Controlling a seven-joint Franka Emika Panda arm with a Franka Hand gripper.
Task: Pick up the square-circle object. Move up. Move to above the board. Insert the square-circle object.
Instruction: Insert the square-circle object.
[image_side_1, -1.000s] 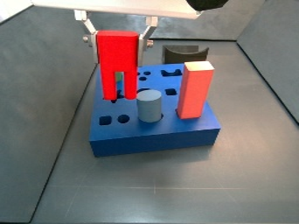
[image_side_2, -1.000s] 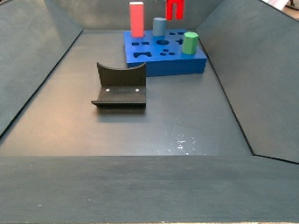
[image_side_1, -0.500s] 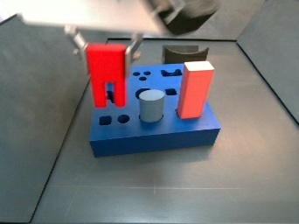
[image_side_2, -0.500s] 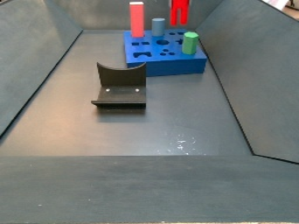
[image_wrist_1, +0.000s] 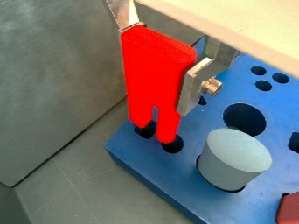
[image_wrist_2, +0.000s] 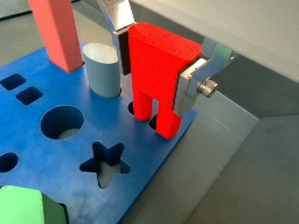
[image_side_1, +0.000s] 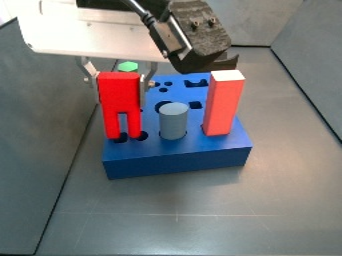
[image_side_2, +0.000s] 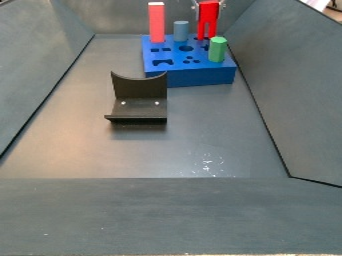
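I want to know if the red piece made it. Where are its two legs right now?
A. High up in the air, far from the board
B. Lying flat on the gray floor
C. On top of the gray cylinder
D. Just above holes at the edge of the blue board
D: in both wrist views the square-circle object has its leg tips just above holes of the board, with the end effector gripping it.
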